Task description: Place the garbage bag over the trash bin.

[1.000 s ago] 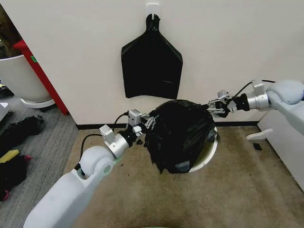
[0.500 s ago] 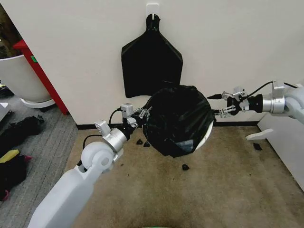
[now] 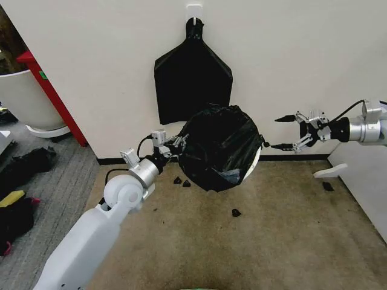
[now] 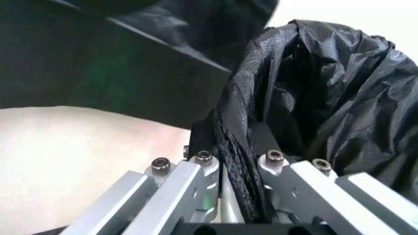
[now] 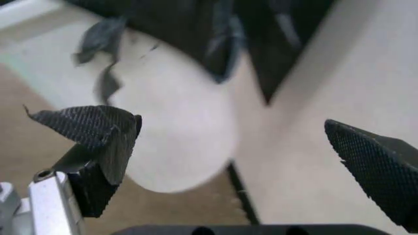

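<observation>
Head view showed the garbage bag [image 3: 219, 147], thin glossy black plastic, crinkled and loose, draped over the trash bin [image 3: 256, 162], of which only a sliver of smooth cream-white rim peeked out at the right. Bin and bag seemed tipped up off the floor in front of the wall, mouth side toward the camera. The left gripper [image 3: 172, 147] was clamped on a gathered fold of the bag at its left edge; the left wrist view showed that black film bunched between the metal fingers [image 4: 189, 182]. The right gripper [image 3: 286, 132] hung wide and empty just beside the bag's right side. I judged the covering step nearly done; next, the film probably needed seating around the rim and the bin setting upright. A flat bunch of black bags [image 3: 193, 78] hung on the wall behind, over brown carpet [image 3: 272, 235].
</observation>
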Motion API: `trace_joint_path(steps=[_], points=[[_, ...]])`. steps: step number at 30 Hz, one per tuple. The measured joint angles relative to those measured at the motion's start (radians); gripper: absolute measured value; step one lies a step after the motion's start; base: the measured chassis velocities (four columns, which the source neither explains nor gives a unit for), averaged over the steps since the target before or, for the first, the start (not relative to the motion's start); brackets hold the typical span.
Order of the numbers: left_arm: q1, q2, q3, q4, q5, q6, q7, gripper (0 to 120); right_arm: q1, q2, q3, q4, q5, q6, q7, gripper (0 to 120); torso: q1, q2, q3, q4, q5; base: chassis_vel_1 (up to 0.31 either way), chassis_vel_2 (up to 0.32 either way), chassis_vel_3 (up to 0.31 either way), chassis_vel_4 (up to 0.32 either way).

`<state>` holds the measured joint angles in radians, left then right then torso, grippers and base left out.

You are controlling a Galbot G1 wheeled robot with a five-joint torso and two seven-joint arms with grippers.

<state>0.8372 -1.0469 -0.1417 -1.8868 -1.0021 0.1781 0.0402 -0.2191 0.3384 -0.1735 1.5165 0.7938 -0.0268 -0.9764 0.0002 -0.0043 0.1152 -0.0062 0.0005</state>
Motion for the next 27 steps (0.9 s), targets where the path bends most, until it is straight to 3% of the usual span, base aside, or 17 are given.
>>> trace_joint_path(steps=[4, 6, 7, 9, 10, 13, 18, 22, 27], points=[[0.040, 0.013, -0.009, -0.016, -0.004, -0.011, -0.038, 4, -0.044, 0.003, 0.034, 0.073, 0.034, -0.048, 0.209, 100, 0.000, 0.000, 0.000, -0.0004, -0.0012, 0.000, 0.000, 0.000, 0.000], [0.056, 0.016, -0.009, -0.024, -0.008, -0.020, -0.074, 4, -0.097, 0.005, 0.059, 0.160, 0.115, -0.097, 0.411, 100, 0.000, 0.000, 0.000, 0.0011, 0.0000, 0.000, 0.000, 0.000, 0.000], [0.057, 0.012, -0.006, -0.024, -0.010, -0.032, -0.100, 4, -0.146, 0.002, 0.075, 0.226, 0.174, -0.115, 0.556, 100, 0.000, 0.000, 0.000, 0.0007, -0.0014, 0.000, 0.000, 0.000, 0.000], [0.054, 0.003, 0.002, -0.022, -0.010, -0.045, -0.133, 4, -0.220, 0.013, 0.099, 0.353, 0.270, -0.139, 0.789, 100, 0.000, 0.000, 0.000, 0.0004, 0.0000, 0.000, 0.000, 0.000, 0.000], [0.054, 0.003, 0.002, -0.022, -0.010, -0.045, -0.133, 4, -0.220, 0.013, 0.099, 0.353, 0.270, -0.139, 0.789, 100, 0.000, 0.000, 0.000, 0.0004, 0.0000, 0.000, 0.000, 0.000, 0.000], [0.045, -0.002, 0.013, -0.013, -0.010, -0.050, -0.150, 4, -0.264, 0.052, 0.126, 0.466, 0.380, -0.183, 1.033, 100, 0.000, 0.000, 0.000, -0.0002, -0.0010, 0.000, 0.000, 0.000, 0.000], [0.033, 0.010, 0.013, -0.001, -0.016, -0.051, -0.157, 4, -0.282, 0.113, 0.152, 0.579, 0.557, -0.220, 1.226, 100, 0.000, 0.000, 0.000, 0.0004, -0.0006, 0.000, 0.000, 0.000, 0.000], [0.010, 0.015, 0.017, 0.013, -0.032, -0.051, -0.186, 4, -0.355, 0.168, 0.207, 0.732, 0.669, -0.262, 1.491, 100, 0.000, 0.000, 0.000, 0.0007, -0.0005, 0.000, 0.000, 0.000, 0.000], [-0.019, 0.009, 0.029, 0.031, -0.040, -0.055, -0.229, 4, -0.497, 0.203, 0.320, 0.870, 0.695, -0.265, 1.614, 100, 0.000, 0.000, 0.000, 0.0000, 0.0000, 0.000, 0.000, 0.000, 0.000]])
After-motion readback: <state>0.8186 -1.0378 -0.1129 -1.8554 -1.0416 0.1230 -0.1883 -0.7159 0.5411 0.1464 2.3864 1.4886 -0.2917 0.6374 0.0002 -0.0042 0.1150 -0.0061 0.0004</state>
